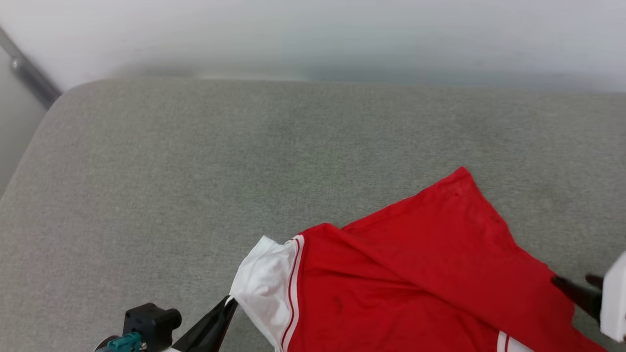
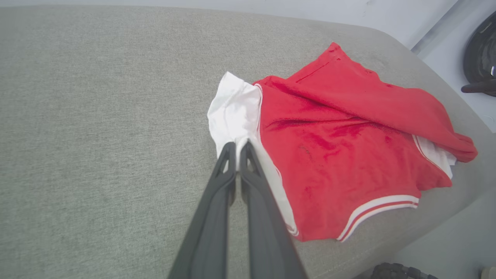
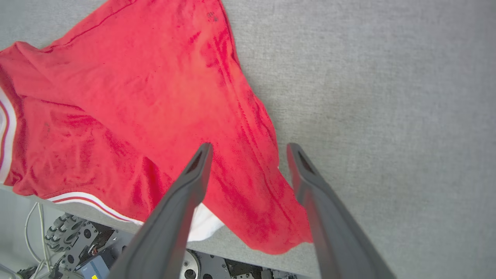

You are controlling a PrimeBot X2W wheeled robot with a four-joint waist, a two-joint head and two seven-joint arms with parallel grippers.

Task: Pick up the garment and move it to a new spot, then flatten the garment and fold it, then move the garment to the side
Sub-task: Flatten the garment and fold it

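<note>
Pinching sleeve of garment (image 2: 341,155), left claw (image 2: 237,149); right claw (image 3: 250,149) wide, empty, half cropped in head view.

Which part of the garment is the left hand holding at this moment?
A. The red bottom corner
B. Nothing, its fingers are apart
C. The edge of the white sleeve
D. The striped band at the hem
C: in the left wrist view the left hand has its two fingers shut together on the edge of the white sleeve of the garment.
</note>
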